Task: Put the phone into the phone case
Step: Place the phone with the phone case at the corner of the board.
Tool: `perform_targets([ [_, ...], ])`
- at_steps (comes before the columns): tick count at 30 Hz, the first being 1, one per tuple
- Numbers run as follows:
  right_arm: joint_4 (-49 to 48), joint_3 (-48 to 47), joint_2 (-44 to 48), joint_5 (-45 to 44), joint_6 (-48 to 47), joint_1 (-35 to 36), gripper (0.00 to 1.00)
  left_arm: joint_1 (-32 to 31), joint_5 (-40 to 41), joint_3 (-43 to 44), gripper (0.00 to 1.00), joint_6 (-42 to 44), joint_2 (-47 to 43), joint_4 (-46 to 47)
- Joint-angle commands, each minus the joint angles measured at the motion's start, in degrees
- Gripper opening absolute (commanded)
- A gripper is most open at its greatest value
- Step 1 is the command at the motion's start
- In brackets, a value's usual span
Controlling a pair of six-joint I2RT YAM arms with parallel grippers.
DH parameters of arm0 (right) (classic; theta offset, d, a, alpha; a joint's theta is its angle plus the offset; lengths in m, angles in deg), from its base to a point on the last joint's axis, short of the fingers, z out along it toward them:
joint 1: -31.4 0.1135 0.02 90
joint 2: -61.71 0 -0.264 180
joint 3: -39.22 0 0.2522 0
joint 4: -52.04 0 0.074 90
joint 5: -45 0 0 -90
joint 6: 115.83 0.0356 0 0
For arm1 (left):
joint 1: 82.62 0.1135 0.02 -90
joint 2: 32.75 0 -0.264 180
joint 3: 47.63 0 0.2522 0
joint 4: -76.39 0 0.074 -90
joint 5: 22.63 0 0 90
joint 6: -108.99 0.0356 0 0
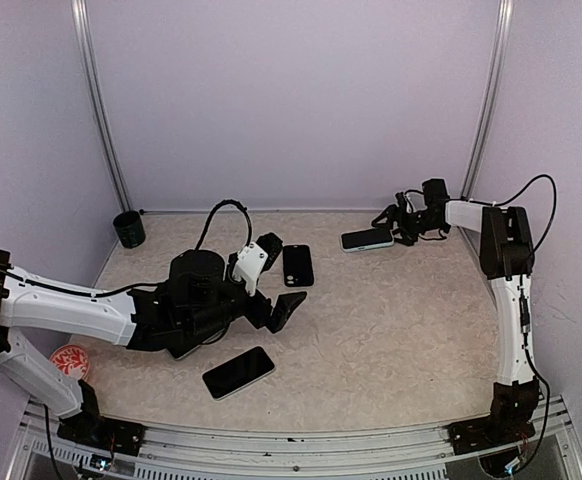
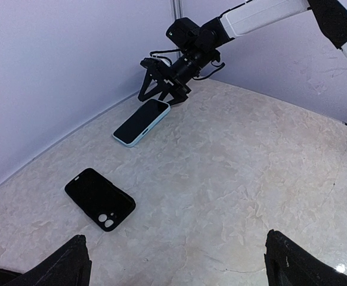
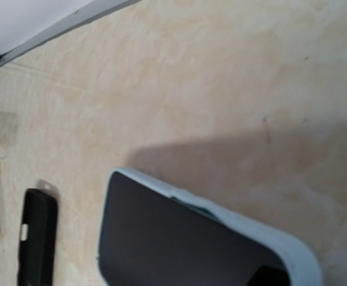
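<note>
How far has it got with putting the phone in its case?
One phone already sits in a pale blue case, flat on the table. The right gripper stands open at its end; the left gripper is open and empty. A black case and a second phone lie apart, seemingly next.

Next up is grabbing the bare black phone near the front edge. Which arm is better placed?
Left. The left gripper, open, hangs near the black phone on its own side. The right gripper is far off at the back, by the phone in the light-blue case.
</note>
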Motion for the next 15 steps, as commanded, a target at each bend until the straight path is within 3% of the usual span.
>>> perform_targets([
  [1,0.73,-0.64,1.7,-2.75,-2.12,-1.03,0.89,-0.44,1.1,-0.77,0.99,-0.65,0.36,1.19],
  [15,2.06,4.61,8.4,-12.2,-6.57,-1.03,0.96,-0.82,4.77,1.6,0.99,-1.3,1.91,-0.51],
])
